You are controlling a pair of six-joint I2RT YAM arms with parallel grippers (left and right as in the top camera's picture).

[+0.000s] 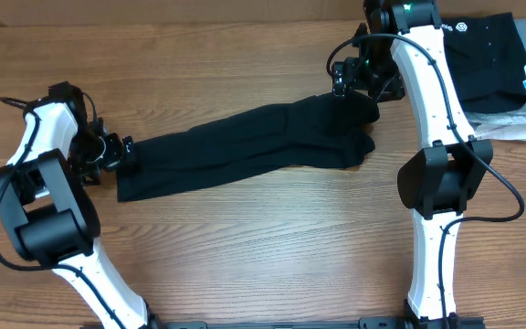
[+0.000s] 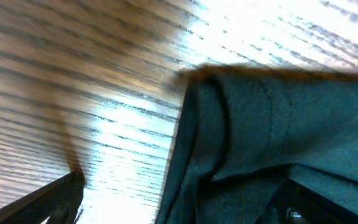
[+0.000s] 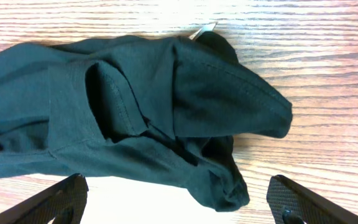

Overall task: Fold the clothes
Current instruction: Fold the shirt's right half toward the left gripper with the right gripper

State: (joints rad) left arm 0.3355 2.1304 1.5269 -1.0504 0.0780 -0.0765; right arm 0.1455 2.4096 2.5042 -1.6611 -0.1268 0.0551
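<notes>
The black T-shirt (image 1: 254, 146) lies on the wooden table as a long narrow band running from lower left to upper right. My left gripper (image 1: 121, 153) is open at the band's left end; in the left wrist view the shirt's edge (image 2: 253, 130) lies between its spread fingers (image 2: 185, 205), not pinched. My right gripper (image 1: 350, 78) is open just above the bunched right end. In the right wrist view the crumpled fabric (image 3: 166, 112) with a bit of white label (image 3: 201, 30) lies in front of the wide-open fingers (image 3: 179, 202).
A folded black garment with white logo (image 1: 487, 50) lies on folded grey and white pieces (image 1: 510, 119) at the back right corner, right of the right arm. Bare wooden table (image 1: 272, 238) stretches in front of the shirt.
</notes>
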